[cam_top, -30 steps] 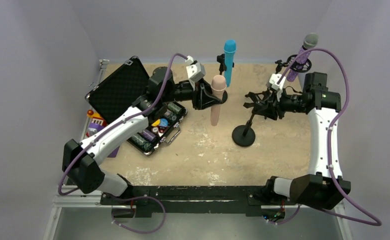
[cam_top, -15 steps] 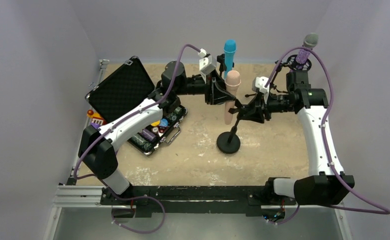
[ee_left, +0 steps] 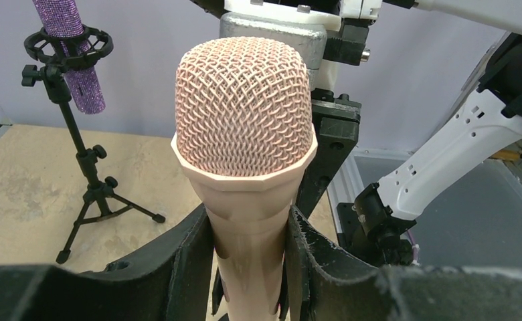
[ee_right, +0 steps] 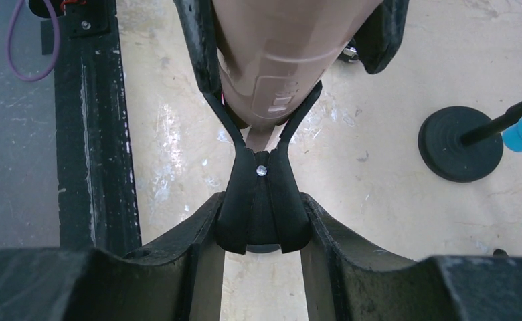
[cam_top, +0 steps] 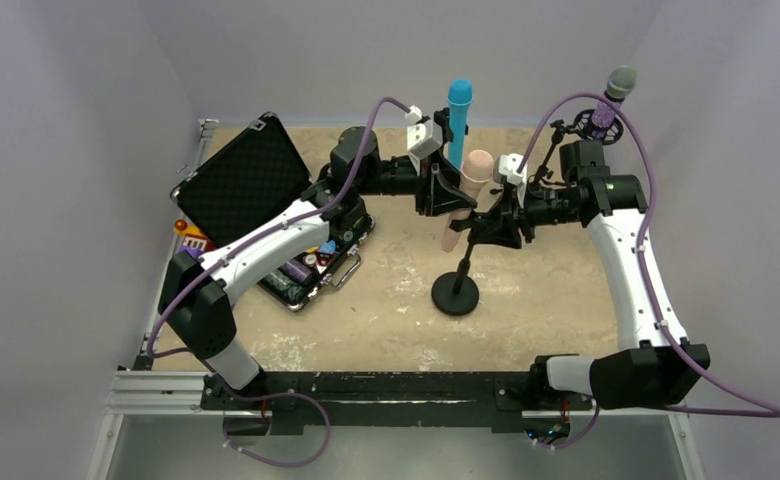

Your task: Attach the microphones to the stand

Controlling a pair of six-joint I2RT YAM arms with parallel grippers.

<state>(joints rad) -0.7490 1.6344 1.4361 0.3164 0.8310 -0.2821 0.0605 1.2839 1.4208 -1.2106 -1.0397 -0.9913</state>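
Now left gripper [cam_top: 440, 196] is clamped on the tilted peach-pink microphone [cam_top: 476, 168], centre frame, its lower end between prongs of the clip [ee_right: 263, 207] on the round-base stand [cam_top: 455, 296]. Right gripper [cam_top: 496, 222] is clamped on that clip. Blue microphone [cam_top: 459, 105] upper centre and purple microphone [cam_top: 611, 100] upper right sit in holders.

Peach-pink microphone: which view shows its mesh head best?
Left wrist: the peach-pink microphone fills the frame, mesh head sharp, body clamped in the left gripper. Top external shows it small and tilted. Right wrist shows only its lower body between the black clip arms.
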